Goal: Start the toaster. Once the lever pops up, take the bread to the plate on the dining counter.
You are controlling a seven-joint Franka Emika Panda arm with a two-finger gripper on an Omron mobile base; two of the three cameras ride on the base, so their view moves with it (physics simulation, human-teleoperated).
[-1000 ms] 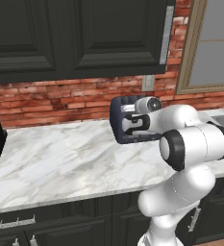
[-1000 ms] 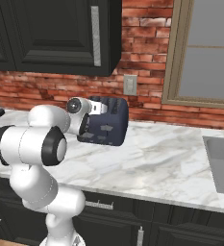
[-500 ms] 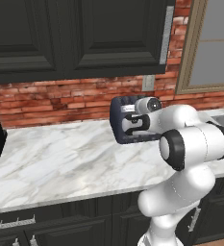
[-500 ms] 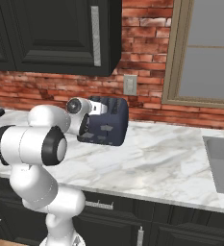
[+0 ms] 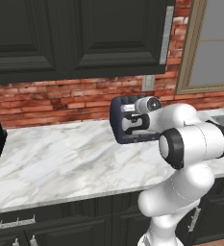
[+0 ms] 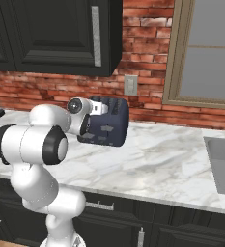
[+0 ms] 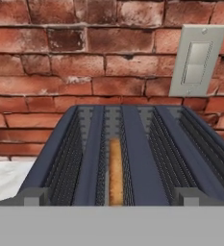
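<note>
Nothing has shifted since a second ago. My gripper [image 5: 132,117] hovers at the front of the toaster [image 5: 125,135], jaws spread wide, the bread [image 7: 115,170] in the slot just below.

Base views flank the toaster [image 5: 132,126]; hand view looks closely down (slots).

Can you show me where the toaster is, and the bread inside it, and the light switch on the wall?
toaster [image 6: 106,128]: right base view, on its dark blue front face.
bread [image 7: 115,168]: hand view, on the golden top edge showing in the slot.
light switch [image 7: 196,60]: hand view, on the middle of its grey plate.
</note>
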